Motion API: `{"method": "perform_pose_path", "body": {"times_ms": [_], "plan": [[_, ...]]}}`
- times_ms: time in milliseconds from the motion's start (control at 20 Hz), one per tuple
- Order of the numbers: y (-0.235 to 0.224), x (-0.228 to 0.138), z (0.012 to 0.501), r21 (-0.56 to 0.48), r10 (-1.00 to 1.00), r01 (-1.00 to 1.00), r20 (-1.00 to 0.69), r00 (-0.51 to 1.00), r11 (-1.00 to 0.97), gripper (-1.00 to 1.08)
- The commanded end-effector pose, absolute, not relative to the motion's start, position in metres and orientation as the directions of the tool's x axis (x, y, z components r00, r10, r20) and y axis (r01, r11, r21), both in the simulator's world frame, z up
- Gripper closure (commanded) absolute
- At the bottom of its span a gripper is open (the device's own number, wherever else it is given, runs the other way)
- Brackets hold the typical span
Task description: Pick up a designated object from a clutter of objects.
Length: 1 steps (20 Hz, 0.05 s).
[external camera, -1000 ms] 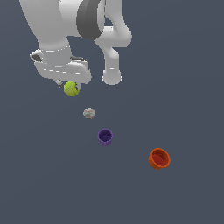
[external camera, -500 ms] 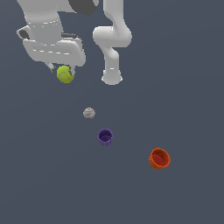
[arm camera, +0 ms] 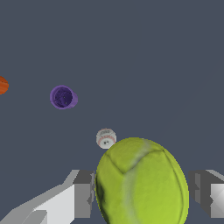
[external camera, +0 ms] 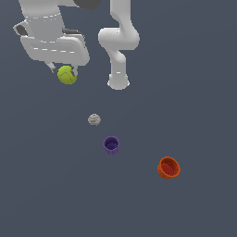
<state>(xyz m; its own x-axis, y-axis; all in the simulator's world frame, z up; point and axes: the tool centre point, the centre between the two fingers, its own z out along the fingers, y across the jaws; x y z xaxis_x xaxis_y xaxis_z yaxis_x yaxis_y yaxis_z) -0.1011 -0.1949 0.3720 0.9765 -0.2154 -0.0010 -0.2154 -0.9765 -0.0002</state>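
The yellow-green ball (external camera: 67, 75) with a pale seam hangs in my gripper (external camera: 66, 74), well above the floor at the exterior view's upper left. In the wrist view the ball (arm camera: 142, 183) fills the space between the two grey fingers (arm camera: 83, 194), which are shut on it. The white baseball (external camera: 94, 120) lies on the floor below; it also shows in the wrist view (arm camera: 106, 138). The purple cup (external camera: 111, 145) stands beyond it, also in the wrist view (arm camera: 63, 97). The orange-red cup (external camera: 168, 167) stands at the exterior view's right, cut off at the wrist view's edge (arm camera: 2, 85).
The arm's white base (external camera: 118, 82) stands on the dark grey floor toward the back, to the exterior view's right of the gripper.
The gripper has risen with the yellow-green ball in it and moved slightly to the exterior view's left. The white baseball and both cups have not moved.
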Motion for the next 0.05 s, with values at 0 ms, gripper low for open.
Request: {"method": "perform_pose_path", "body": {"times_ms": [0], "plan": [[-0.1947, -0.1003, 0.3714, 0.000, -0.215, -0.215, 0.000, 0.977, -0.977, 1.08]]}}
